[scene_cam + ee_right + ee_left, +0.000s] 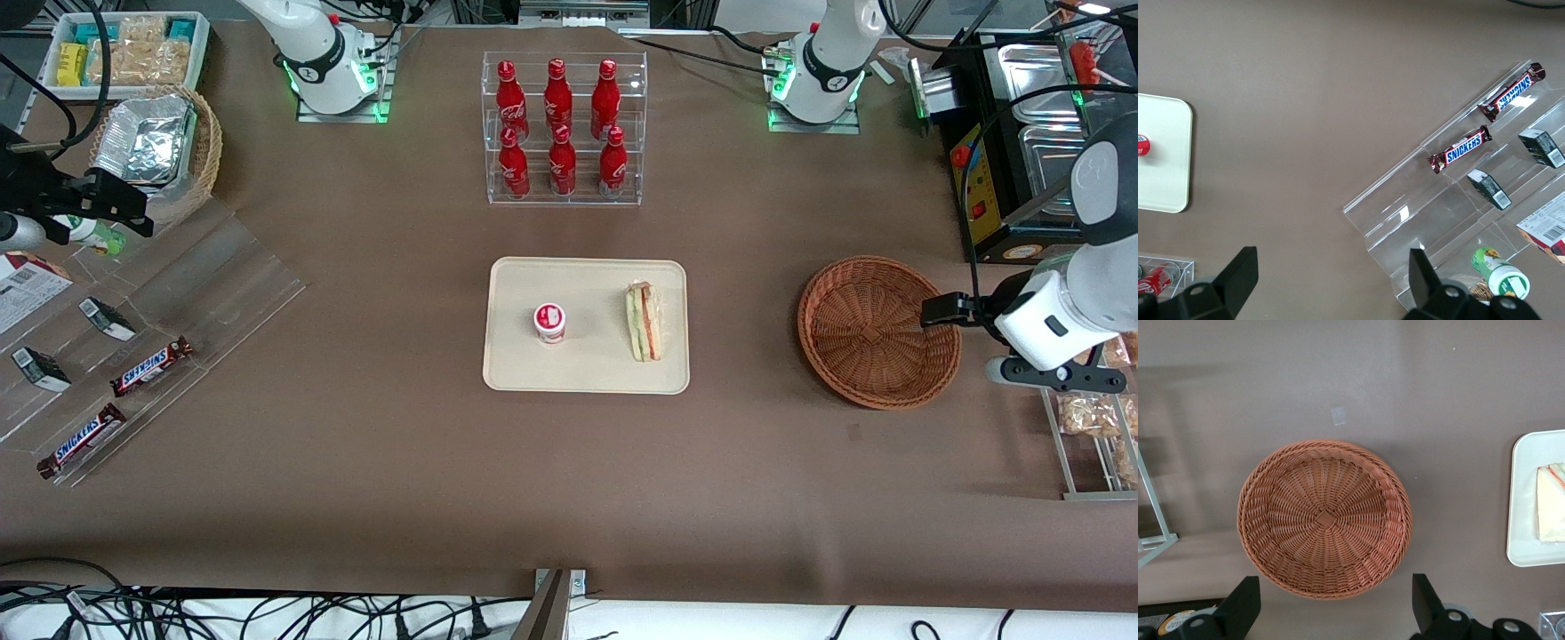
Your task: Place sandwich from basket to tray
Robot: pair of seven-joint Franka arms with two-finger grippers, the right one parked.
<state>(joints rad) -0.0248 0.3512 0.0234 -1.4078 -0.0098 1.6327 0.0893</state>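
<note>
The sandwich (644, 321) lies on the tray (587, 369), on the part of the tray toward the working arm's end of the bench (569, 480), with its filling layers facing up. A small red-and-white lidded cup (549, 322) stands on the same tray, well apart from the sandwich, toward the parked arm's end. The tray sits near the middle of the bench; in the left wrist view only its rounded edge (1519, 520) and a corner of the sandwich (1551, 503) show.

The basket (876, 331) rests on the bench toward the working arm's end, well apart from the tray, and holds nothing; its woven bottom (1325, 518) is bare.

The end effector (941, 308) hovers above the basket's rim on the side away from the tray. It is released: its two fingers (1238, 607) are spread wide and grip nothing.

Farther from the front camera than the tray stands a clear rack of red bottles (562, 124). Candy bars (151, 366) lie on clear stepped shelves at the parked arm's end
</note>
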